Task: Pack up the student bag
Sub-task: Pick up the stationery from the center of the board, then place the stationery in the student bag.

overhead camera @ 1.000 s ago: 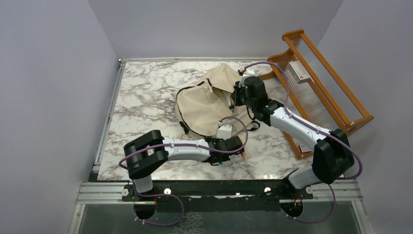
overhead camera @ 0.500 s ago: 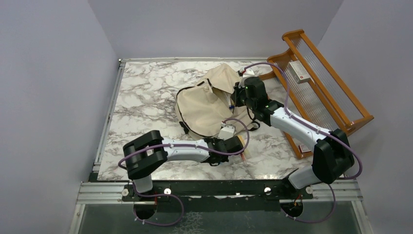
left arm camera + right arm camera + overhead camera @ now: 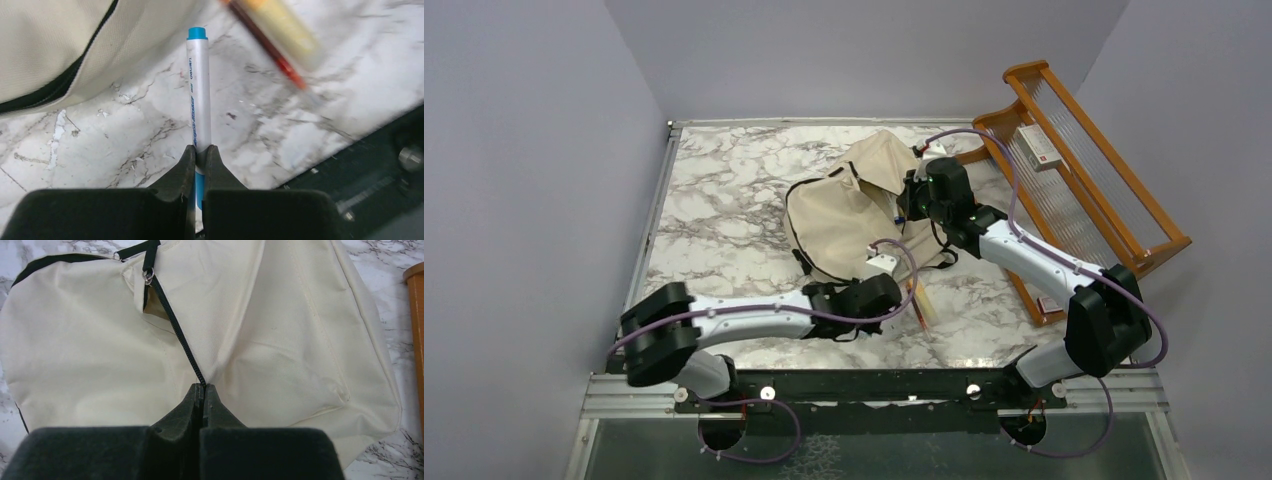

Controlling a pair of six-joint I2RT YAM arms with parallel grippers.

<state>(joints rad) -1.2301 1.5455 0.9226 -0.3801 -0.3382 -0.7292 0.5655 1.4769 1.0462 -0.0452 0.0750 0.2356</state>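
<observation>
The student bag [image 3: 849, 215] is a beige backpack with black zippers, lying slumped at the table's middle back. My right gripper [image 3: 906, 205] is at the bag's right side. In the right wrist view it [image 3: 202, 388] is shut on the black zipper line [image 3: 175, 325] of the bag [image 3: 290, 335]. My left gripper [image 3: 901, 297] sits low in front of the bag. In the left wrist view it [image 3: 200, 150] is shut on a silver marker [image 3: 199, 90] with blue ends, pointing away toward the bag's edge [image 3: 55, 45].
A yellowish stick-like item with a red edge [image 3: 277, 35] lies blurred on the marble just right of the marker, also seen by the left gripper [image 3: 922, 300]. A wooden rack [image 3: 1124, 215] holding a small box [image 3: 1036, 146] stands at the right.
The left gripper has closed tight on the marker, and the left arm's elbow has swung out to the left. The right arm has stayed put.
</observation>
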